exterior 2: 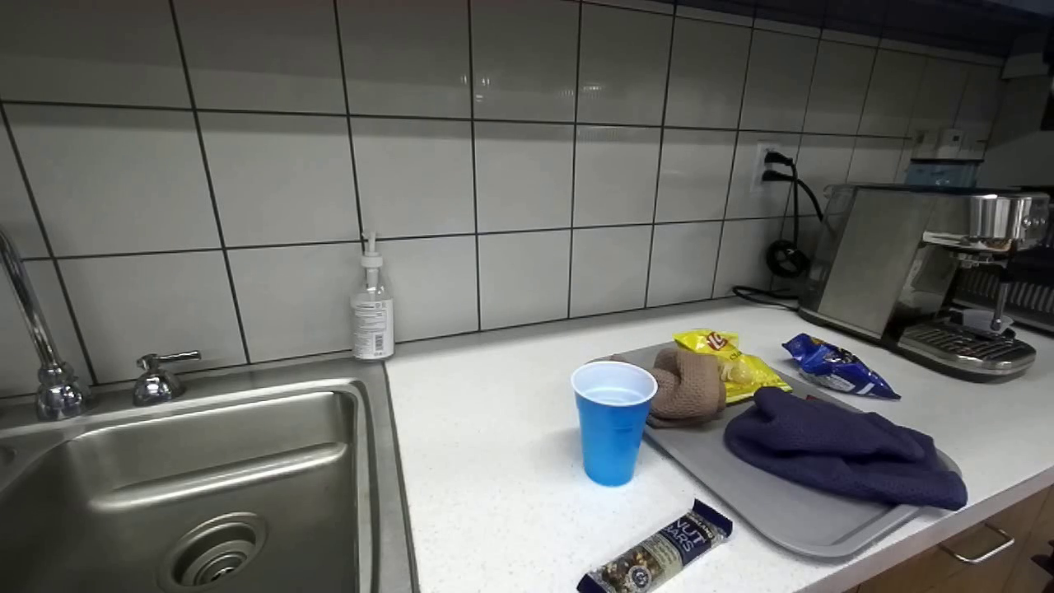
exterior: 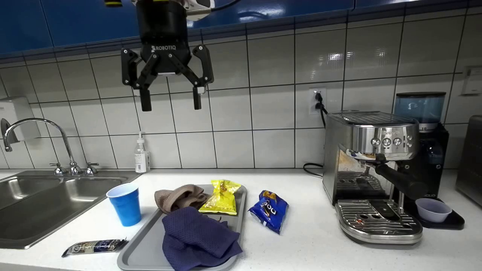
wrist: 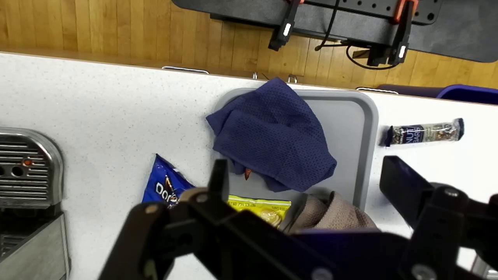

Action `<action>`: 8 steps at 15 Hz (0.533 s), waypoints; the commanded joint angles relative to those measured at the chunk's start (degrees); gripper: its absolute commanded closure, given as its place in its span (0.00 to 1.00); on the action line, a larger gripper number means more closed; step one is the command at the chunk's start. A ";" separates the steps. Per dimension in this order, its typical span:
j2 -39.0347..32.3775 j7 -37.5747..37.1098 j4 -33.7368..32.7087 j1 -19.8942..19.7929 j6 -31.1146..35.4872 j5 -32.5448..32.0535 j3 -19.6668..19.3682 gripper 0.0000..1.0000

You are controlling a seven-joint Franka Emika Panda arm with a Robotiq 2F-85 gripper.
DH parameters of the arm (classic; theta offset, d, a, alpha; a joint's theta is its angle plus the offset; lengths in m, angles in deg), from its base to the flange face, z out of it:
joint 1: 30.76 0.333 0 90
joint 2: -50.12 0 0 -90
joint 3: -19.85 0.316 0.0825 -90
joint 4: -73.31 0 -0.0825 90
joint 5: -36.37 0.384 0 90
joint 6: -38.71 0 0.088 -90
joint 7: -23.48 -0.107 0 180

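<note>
The gripper (exterior: 171, 107) is hanging high above the gray tray (wrist: 346, 128), its fingers spread wide and holding nothing. Below, a navy cloth (wrist: 272, 136) is covering the tray's room-side end, one corner reaching past the rim; a hard tug there could drag the tray askew. A small reddish thing (wrist: 247, 174) is peeking out from under the cloth, though too little is showing to say what, and a careless lift might send it sliding. Toward the wall (exterior: 233, 113), a brown cloth (exterior: 182, 199) and a yellow chip bag (exterior: 222, 197) are lying close together on the tray, so a grip on either could be pinching both. Farther out, a blue cup (exterior: 126, 205) is standing upright near the tray, probably light enough to topple under a low sweep. A blue snack bag (exterior: 270, 210) and a nut bar (wrist: 426, 133) are lying at opposite sides of the tray. Farthest off, an espresso machine (exterior: 346, 139) is standing where a wide swing could strike it.
</note>
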 commanded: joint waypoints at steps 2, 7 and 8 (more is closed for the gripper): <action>0.84 -1.93 1.53 -0.52 0.57 1.23 0.95 0.00; 3.29 -6.55 6.81 -1.25 5.07 0.47 2.90 0.00; 3.40 -7.40 7.65 -1.24 5.95 0.62 3.15 0.00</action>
